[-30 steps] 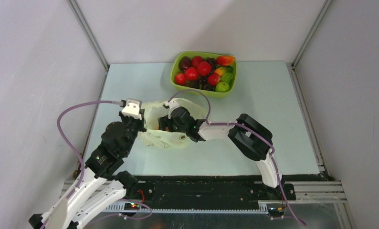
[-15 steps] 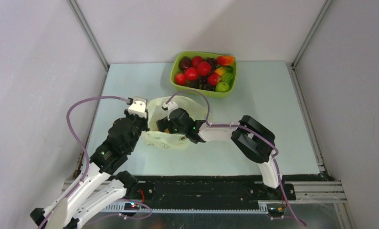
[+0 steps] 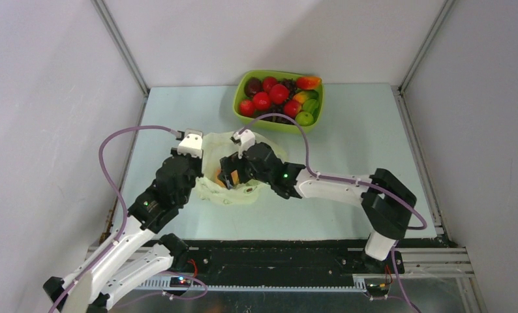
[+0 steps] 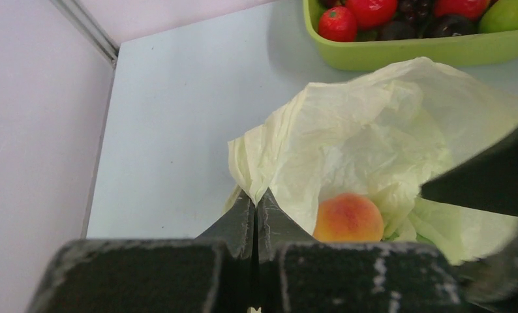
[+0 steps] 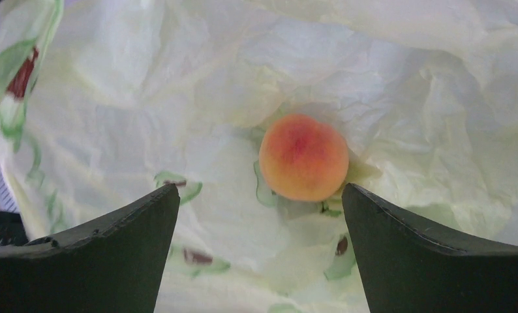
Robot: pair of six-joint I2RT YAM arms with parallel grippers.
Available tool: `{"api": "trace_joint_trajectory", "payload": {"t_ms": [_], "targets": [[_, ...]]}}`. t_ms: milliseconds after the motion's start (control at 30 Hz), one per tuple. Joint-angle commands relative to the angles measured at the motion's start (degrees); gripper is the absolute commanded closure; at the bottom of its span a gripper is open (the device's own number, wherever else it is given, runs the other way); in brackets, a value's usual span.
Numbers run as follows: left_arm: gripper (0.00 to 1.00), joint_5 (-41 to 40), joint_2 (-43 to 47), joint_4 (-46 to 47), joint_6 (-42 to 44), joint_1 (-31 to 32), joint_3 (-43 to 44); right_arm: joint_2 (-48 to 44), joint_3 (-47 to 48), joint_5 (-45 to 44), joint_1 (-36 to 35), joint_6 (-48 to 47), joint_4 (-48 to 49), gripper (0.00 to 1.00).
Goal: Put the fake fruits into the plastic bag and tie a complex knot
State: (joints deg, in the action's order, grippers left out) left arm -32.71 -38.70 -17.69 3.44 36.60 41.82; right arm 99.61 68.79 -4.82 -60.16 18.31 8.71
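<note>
one pale yellow-green bag (image 3: 233, 192) lies crumpled on the desk (image 3: 361, 143), between the two arms. one peach (image 5: 303, 156) rests inside it, on the film.

left pincer (image 4: 255, 195): jaws closed tight, pinching the bag's left edge.

right pincer (image 5: 259, 190): jaws spread wide, holding nothing, over the peach and clear of it.

one lime-green tray (image 4: 406, 52) at the desk's far side holds five red fruits (image 3: 279, 93) and two green apples (image 3: 303, 118), plus dark fruit (image 4: 452, 25) too bunched to count.
</note>
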Motion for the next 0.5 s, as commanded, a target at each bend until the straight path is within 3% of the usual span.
{"api": "trace_joint_trajectory", "payload": {"t_ms": [0,300,467], "targets": [[1.00,-3.34,0.09,0.08,-0.63,-0.25,2.88,-6.01,-3.74,2.28,0.44,-0.34,0.29,0.00],[1.00,-5.29,-0.36,-0.55,-0.77,-0.21,3.34,-15.15,-4.86,6.48,4.77,-2.66,-4.19,0.00],[1.00,-6.11,-0.03,-0.59,-0.43,-0.26,3.36,-19.75,-4.90,2.75,8.54,-4.99,-9.12,0.00]]}}
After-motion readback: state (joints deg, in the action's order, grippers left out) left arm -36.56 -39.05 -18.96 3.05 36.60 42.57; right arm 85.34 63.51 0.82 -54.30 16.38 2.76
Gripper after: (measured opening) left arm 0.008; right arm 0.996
